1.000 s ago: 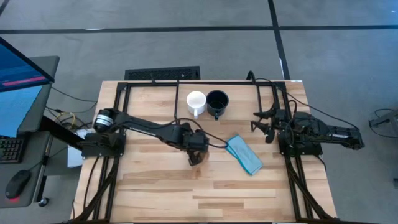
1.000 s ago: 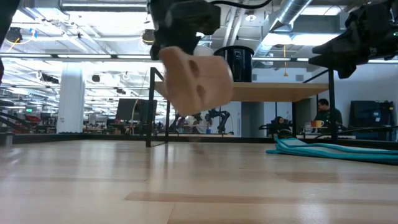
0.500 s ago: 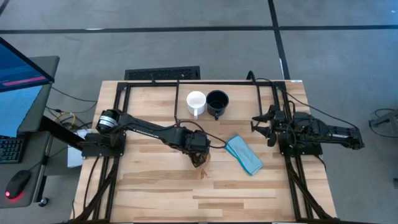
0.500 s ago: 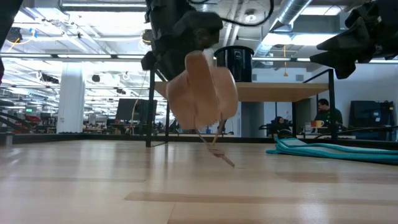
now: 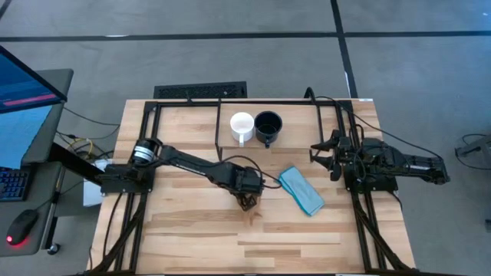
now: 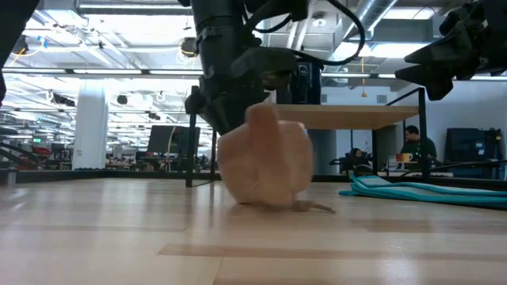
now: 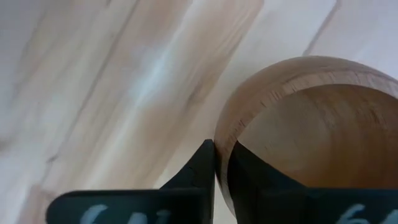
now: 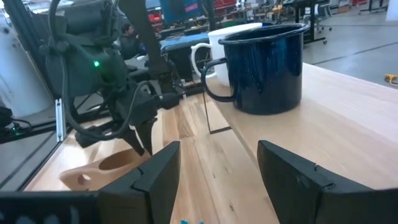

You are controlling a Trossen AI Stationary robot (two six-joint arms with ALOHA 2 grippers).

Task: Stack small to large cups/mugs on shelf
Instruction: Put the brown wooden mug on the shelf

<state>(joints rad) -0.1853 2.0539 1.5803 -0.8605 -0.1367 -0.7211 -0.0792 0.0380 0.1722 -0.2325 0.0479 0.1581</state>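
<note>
I have the left gripper (image 5: 247, 198) clamped on the rim of the tan mug (image 6: 265, 168), one finger (image 7: 200, 171) outside the wall and the other inside. The mug sits low at mid-table, touching or just off the tabletop (image 5: 192, 230), tilted, left of the blue cloth (image 5: 301, 190). The white mug (image 5: 242, 126) and the navy mug (image 5: 268, 126) stand side by side on the shelf (image 5: 291, 105) at the far edge. The right gripper (image 5: 326, 156) waits over the right side, fingers spread and empty. I judge this as the set-down step for the tan mug. Next I need to set it down on the table and let go.
</note>
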